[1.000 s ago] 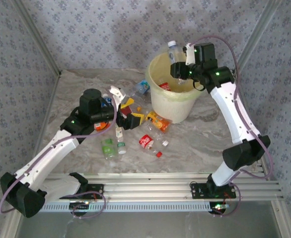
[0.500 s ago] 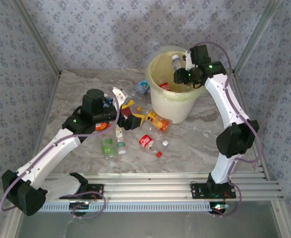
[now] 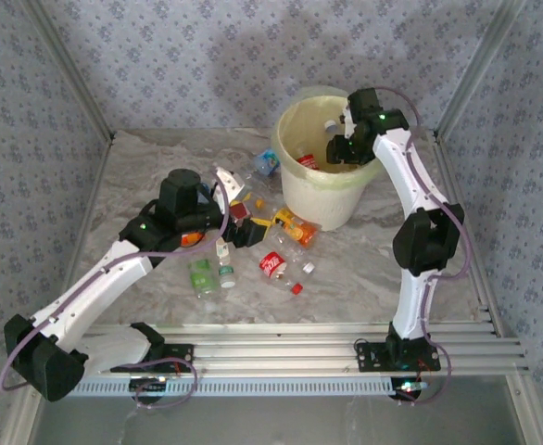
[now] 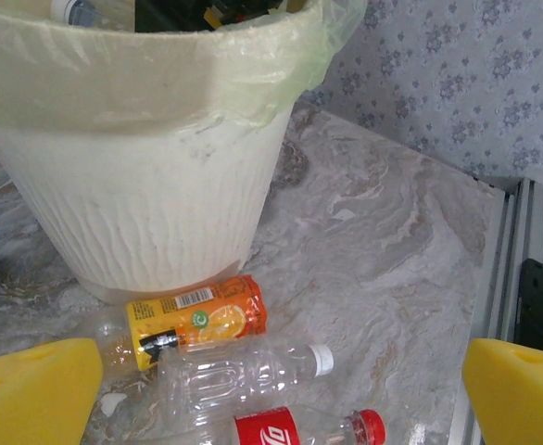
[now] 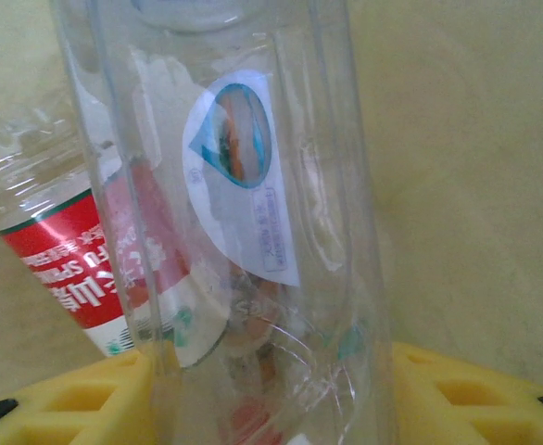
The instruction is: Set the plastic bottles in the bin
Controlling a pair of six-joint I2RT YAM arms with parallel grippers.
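Inside the round white bag-lined bin (image 3: 320, 199), my right tool (image 3: 338, 148) pinches a clear plastic bottle (image 5: 253, 232); my left tool (image 3: 236, 209) hangs spread above the marbled tabletop (image 3: 364, 269).

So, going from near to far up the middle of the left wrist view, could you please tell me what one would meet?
First the red-label bottle with a red cap → clear bottle with a white cap → orange-label bottle → white bin with its pale green bag.
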